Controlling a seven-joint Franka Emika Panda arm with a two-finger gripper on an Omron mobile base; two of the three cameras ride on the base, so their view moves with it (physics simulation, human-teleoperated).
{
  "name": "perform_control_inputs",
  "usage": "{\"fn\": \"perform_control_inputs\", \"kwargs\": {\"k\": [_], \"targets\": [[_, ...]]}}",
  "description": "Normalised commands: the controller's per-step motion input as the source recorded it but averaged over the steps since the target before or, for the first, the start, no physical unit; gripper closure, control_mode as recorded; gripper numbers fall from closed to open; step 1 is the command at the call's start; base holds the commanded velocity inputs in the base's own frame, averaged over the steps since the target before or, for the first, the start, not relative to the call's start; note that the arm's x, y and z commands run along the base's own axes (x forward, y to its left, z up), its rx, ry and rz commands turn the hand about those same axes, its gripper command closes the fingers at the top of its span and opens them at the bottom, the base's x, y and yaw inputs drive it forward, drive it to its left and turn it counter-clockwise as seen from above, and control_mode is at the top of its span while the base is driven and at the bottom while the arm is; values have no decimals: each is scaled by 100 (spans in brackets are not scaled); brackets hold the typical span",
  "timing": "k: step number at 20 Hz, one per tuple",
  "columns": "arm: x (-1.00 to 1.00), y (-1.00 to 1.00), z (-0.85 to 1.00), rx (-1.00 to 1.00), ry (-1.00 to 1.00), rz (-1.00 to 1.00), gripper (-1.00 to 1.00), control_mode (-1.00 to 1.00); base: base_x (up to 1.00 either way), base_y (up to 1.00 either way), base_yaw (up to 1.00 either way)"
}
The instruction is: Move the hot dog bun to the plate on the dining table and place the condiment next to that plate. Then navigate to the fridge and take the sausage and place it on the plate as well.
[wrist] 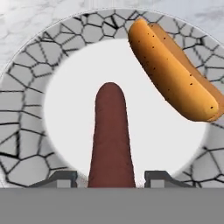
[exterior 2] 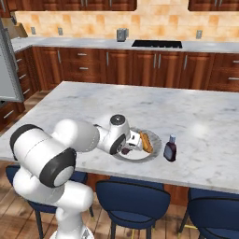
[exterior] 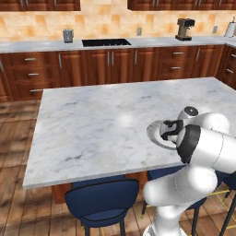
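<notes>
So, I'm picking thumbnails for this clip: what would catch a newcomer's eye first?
The dark-red sausage between the fingertips of the gripper, over the white middle of the grey-rimmed plate. Next, the orange-brown hot dog bun lying across the plate's edge. From the right base view, the condiment beside the plate on the dining table.

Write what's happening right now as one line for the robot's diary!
stage: sausage over plate | gripper: straddling sausage, grip unclear | hot dog bun: on plate | condiment: beside plate on dining table

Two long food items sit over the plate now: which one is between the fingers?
The sausage, the slim dark-red one running up from between the fingers. The orange-brown hot dog bun lies apart from it, across the plate's grey rim.
</notes>
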Motion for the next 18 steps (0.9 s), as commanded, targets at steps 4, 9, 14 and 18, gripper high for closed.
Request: {"fn": "perform_control_inputs", "kwargs": {"k": [4,9,14,18], "targets": [[-29,0,77,0,-7,0,-100,-100,0,0,0],[-62,18,89,0,1,0,-100,-100,0,0,0],[-100,27,73,0,7,0,-100,-100,0,0,0],[-100,49,50,0,9,0,-100,-100,0,0,0]]}}
